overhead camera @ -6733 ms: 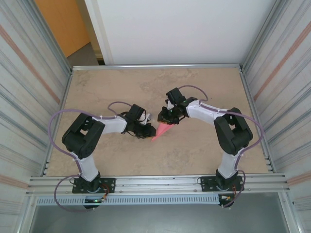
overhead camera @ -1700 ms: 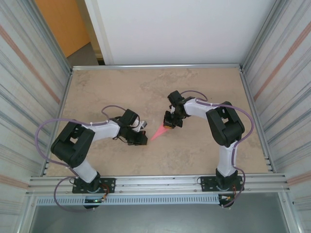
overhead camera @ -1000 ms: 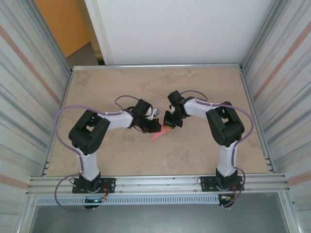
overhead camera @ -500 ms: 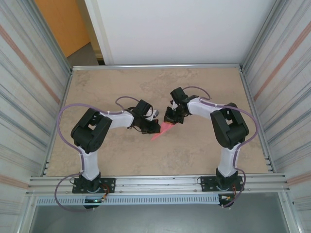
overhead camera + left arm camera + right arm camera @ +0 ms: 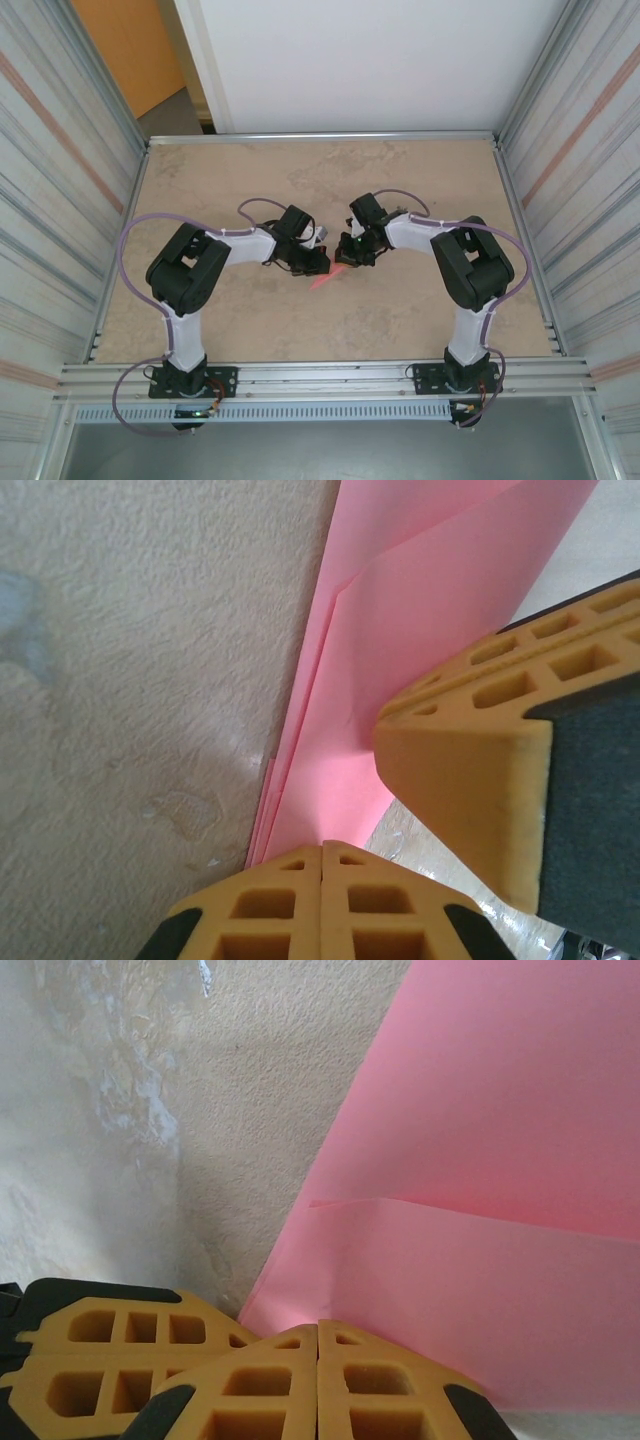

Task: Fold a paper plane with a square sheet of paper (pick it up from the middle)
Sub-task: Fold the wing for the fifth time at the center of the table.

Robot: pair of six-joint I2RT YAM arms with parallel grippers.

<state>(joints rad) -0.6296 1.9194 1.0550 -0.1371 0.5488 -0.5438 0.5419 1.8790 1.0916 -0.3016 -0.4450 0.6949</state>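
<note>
Top cam first: both arms reach into the middle of the table (image 5: 200, 180), and the paper plane (image 5: 328, 279) lies flat there, a narrow pink wedge with its point aimed near-left. The left gripper (image 5: 317, 263) sits at its left edge and the right gripper (image 5: 349, 258) at the wide far end, tips close together. My guess is they're pinning it from two sides so it can't skate around while a crease gets pressed

Left wrist cam: the left gripper (image 5: 322, 852) has its jaws fully together with nothing between them, tip down on the paper plane (image 5: 420, 610) right by its layered edge. You can see the stacked folds along that edge. One of the right gripper's fingers (image 5: 450, 770) is planted on the pink just beside it. So it's working as a pusher here, not a pincher, I'd say

Right wrist cam: same deal. The right gripper (image 5: 318, 1338) is closed up tight with no paper in the jaws, tip resting at the paper plane's (image 5: 480, 1140) edge, below where a flap line runs across. One of the left gripper's fingers (image 5: 100, 1355) pokes in at lower left, just beside the paper's edge
</note>
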